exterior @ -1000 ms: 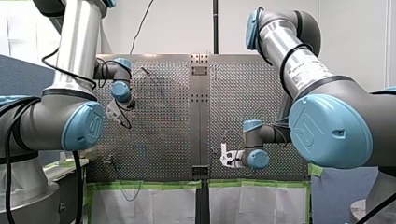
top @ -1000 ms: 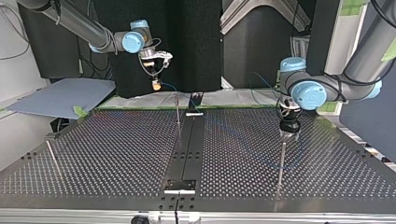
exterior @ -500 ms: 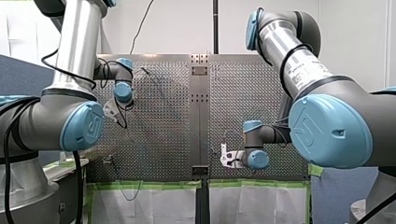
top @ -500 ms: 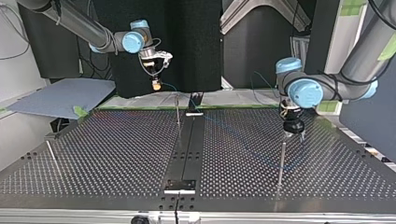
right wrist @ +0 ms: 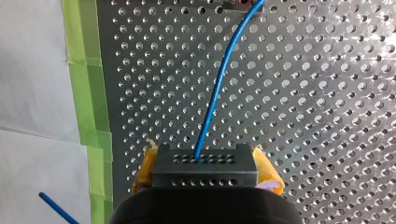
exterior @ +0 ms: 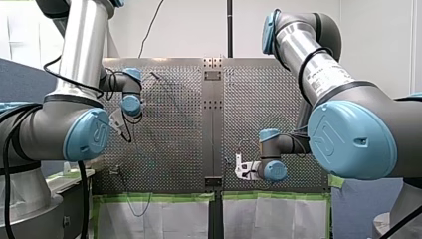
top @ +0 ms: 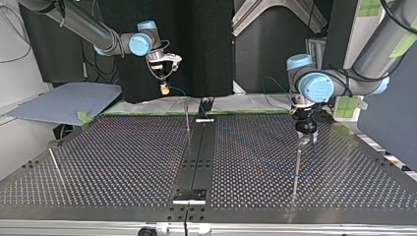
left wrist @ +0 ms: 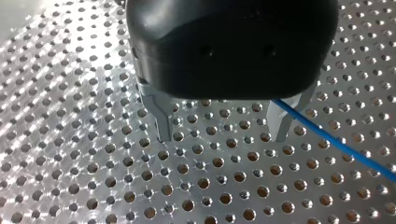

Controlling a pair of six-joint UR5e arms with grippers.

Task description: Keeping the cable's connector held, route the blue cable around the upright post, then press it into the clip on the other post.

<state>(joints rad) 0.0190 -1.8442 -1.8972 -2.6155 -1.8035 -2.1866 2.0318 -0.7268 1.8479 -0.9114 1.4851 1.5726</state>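
My right gripper (right wrist: pixel 205 170) has its yellow pads shut on a dark grey connector (right wrist: pixel 205 160). The blue cable (right wrist: pixel 219 84) leaves the connector and runs out over the perforated plate. In the top view my right gripper (top: pixel 164 89) hangs above the table's far edge. My left gripper (left wrist: pixel 224 135) is black, and its metal fingers (left wrist: pixel 163 122) are open with nothing gripped. The blue cable (left wrist: pixel 336 142) passes close by one finger. In the top view my left gripper (top: pixel 305 137) hovers just above a thin upright post (top: pixel 296 172). Another thin post (top: pixel 187 115) stands near the middle strip.
A third thin post (top: pixel 55 164) stands at the top view's left. A dark centre strip (top: pixel 196 157) splits the perforated table (top: pixel 123 162). Green tape (right wrist: pixel 88 93) lines the plate's edge, with white sheet beyond. A grey board (top: pixel 64 103) lies off the far left corner.
My left gripper has shifted a little toward the front view's bottom and its wrist has turned, still over the post. My right arm has not moved.
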